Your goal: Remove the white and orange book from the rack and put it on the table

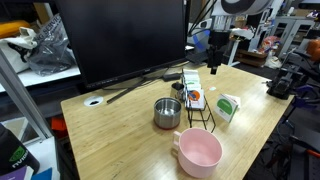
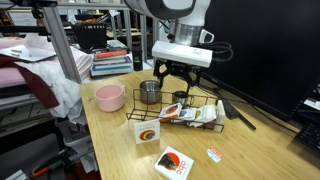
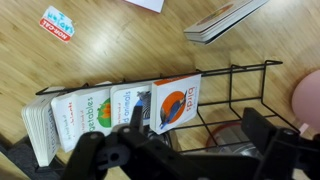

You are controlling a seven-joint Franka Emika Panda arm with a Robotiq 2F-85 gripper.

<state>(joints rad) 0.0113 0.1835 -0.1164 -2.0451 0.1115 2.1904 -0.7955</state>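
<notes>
The white and orange book (image 3: 175, 103) stands in the black wire rack (image 3: 240, 95), the rightmost of several upright books, with "birds" on its cover. Beside it are a white and blue book (image 3: 130, 106) and a white and green one (image 3: 82, 115). My gripper (image 3: 185, 150) is open, its two dark fingers on either side of the book's slot and above it, touching nothing. In both exterior views the gripper (image 1: 213, 62) (image 2: 173, 80) hangs just over the rack (image 1: 197, 102) (image 2: 192, 112) on the wooden table (image 1: 120, 135) (image 2: 250, 150).
A steel pot (image 1: 167, 112) (image 2: 150, 92) stands right next to the rack. A pink bowl (image 1: 198, 152) (image 2: 110, 97) and a white and green book (image 1: 229, 107) are nearby. An orange-patched book (image 2: 148, 133) (image 2: 175, 163) and a small card (image 2: 215, 154) are on the table. A large monitor (image 1: 130, 40) stands behind.
</notes>
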